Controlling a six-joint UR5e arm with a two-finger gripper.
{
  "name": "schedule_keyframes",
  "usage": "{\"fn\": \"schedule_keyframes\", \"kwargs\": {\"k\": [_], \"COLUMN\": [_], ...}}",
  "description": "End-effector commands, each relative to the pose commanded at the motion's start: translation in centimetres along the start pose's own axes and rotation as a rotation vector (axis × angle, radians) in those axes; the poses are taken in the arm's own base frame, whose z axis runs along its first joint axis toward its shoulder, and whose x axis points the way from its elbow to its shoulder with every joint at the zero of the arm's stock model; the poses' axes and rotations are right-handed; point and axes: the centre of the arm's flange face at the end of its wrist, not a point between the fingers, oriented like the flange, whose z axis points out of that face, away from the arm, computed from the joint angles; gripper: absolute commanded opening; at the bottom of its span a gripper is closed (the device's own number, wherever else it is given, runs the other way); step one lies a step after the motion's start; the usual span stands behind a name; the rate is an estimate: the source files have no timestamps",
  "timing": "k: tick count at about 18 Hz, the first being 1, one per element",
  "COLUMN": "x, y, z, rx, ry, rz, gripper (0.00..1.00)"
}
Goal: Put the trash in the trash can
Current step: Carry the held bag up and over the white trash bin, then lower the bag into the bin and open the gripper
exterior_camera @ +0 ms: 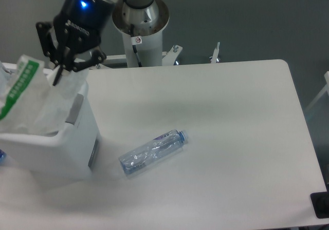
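Observation:
My gripper (57, 76) is shut on the top corner of a clear plastic bag (38, 104) with a green-white strip. The bag hangs over the opening of the white trash can (77, 148) at the left edge, its lower part dipping below the rim. A crushed clear plastic bottle (152, 151) with a bluish label lies flat on the white table (231, 137), to the right of the trash can and well away from the gripper.
A grey tab (75, 109) sits on the right rim of the trash can. The arm's white base column (140, 22) stands behind the table's far edge. A small metal fitting (216, 53) pokes up at the back edge.

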Motion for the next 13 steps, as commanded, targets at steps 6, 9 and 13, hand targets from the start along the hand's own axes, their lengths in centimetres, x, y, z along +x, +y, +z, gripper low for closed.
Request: {"fn": "schedule_keyframes", "kwargs": {"k": [6, 9, 13], "x": [0.6, 1.0, 0.4], "y": [0.5, 1.0, 2.0], "z": [1.5, 2.5, 3.6], "rx": [-0.024, -0.044, -0.067], "ry": [0.024, 0.035, 0.039], "rz": [0.001, 0.001, -0.009], "gripper": [0.0, 0.01, 0.14]}}
